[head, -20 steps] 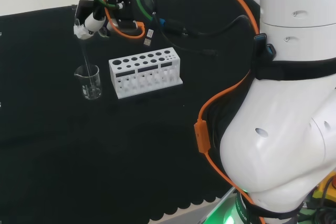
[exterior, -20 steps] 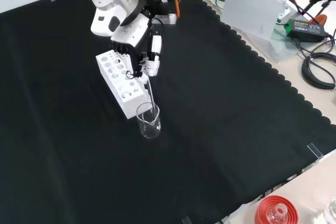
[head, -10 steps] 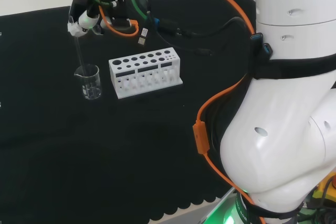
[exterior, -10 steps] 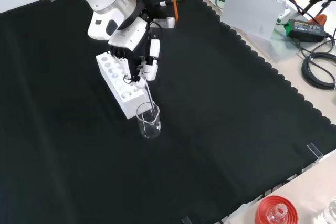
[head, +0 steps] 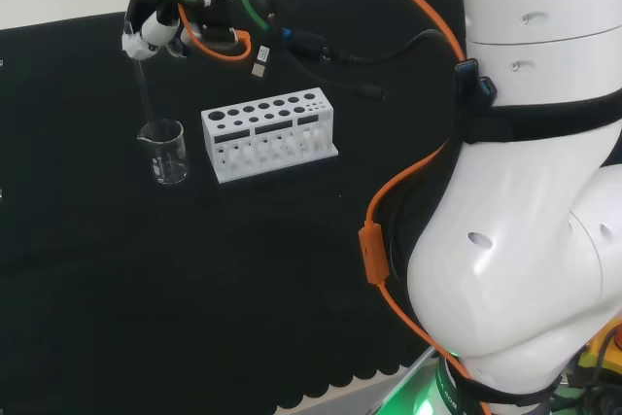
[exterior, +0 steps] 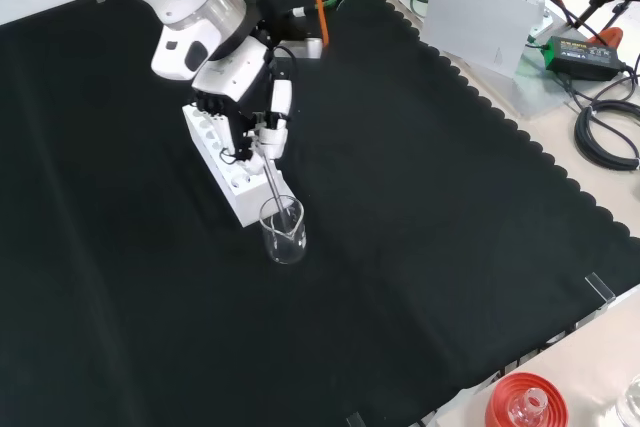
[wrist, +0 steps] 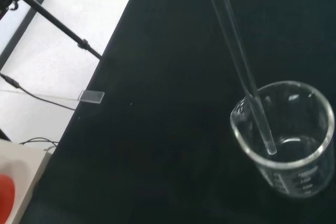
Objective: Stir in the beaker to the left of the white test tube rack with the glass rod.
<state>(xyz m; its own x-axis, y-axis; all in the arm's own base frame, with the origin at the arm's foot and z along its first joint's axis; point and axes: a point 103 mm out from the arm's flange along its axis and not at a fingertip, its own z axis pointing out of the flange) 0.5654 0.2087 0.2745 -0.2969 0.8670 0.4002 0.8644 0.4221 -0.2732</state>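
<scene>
A clear glass beaker (head: 165, 151) (exterior: 283, 231) (wrist: 286, 137) stands on the black cloth just left of the white test tube rack (head: 268, 134) (exterior: 226, 162) in the head view. My hand (head: 160, 30) (exterior: 250, 107) hovers above the beaker, fingers curled round the top of a thin glass rod (head: 144, 94) (exterior: 273, 181) (wrist: 237, 57). The rod slants down and its lower tip sits inside the beaker, close to the rim near the spout. The beaker looks to hold little or nothing.
A red ribbed ring (exterior: 525, 402) with glassware sits at the near right corner in the front view. Cables and a power box (exterior: 580, 52) lie off the cloth at the right. The arm's big white links (head: 525, 191) stand at the head view's right.
My hand has drifted left in the head view at about the same height, and the rod's lower end is still in the beaker. The beaker and rack have stayed put.
</scene>
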